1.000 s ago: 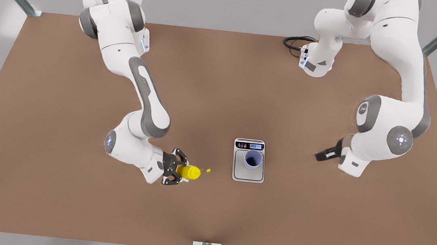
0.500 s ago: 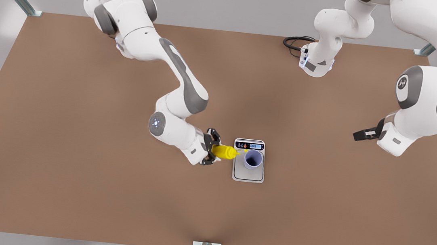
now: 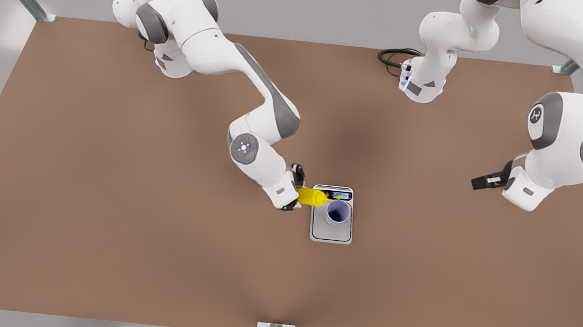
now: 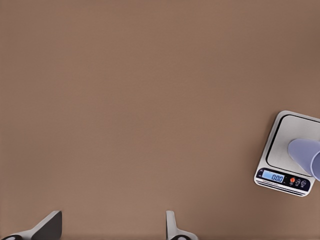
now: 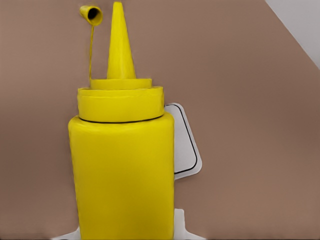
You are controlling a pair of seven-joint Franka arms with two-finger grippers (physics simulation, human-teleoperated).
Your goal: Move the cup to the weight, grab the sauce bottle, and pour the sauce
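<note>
From my remote seat, starting at the front view's left, the right gripper [image 3: 298,190] is pinching the sauce bottle [image 3: 312,196] by its body, holding it tipped over so the nozzle points toward the front view's right, above the scale's display end. Up close, the sauce bottle [image 5: 122,165] is a glossy bright yellow cylinder with a stepped collar, a tall pointed cone tip and a small cap dangling on a thin tether.

Next along, the weight [image 3: 331,227] lies flat on the matte brown table [image 3: 101,219]: a silver-white rounded rectangle with a grey plate and a dark strip carrying a small blue display. The cup [image 3: 337,212] stands upright on that plate, plain lavender, smooth, tapered, open mouth up, just beside the bottle's tip.

Far on the front view's right, well apart from the scale, the left gripper [image 3: 485,180] waits above the table with its fingers [image 4: 172,227] spread.
</note>
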